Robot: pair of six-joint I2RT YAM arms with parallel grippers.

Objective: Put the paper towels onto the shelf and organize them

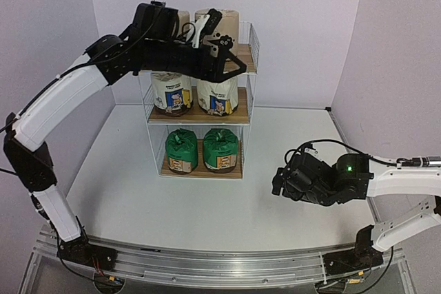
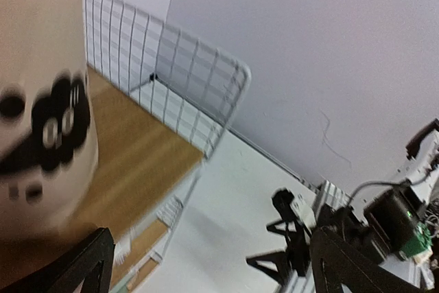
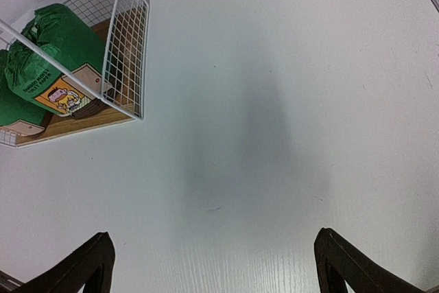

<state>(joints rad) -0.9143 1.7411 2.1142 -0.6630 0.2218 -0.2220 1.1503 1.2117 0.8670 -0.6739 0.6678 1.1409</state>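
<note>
The shelf stands at the back centre with all six paper towels on it. Two green rolls sit on the bottom tier, two white rolls on the middle tier, and two tan rolls on the top. My left gripper is open at the top tier, in front of the right tan roll. In the left wrist view that roll stands on the top board, beside the open, empty left gripper. My right gripper is open and empty, low over the table right of the shelf, and also shows in the right wrist view.
The shelf's white wire side panel rises behind the top board. The right wrist view shows a green roll behind the bottom tier's mesh. White walls close in the table on three sides. The right arm shows in the left wrist view.
</note>
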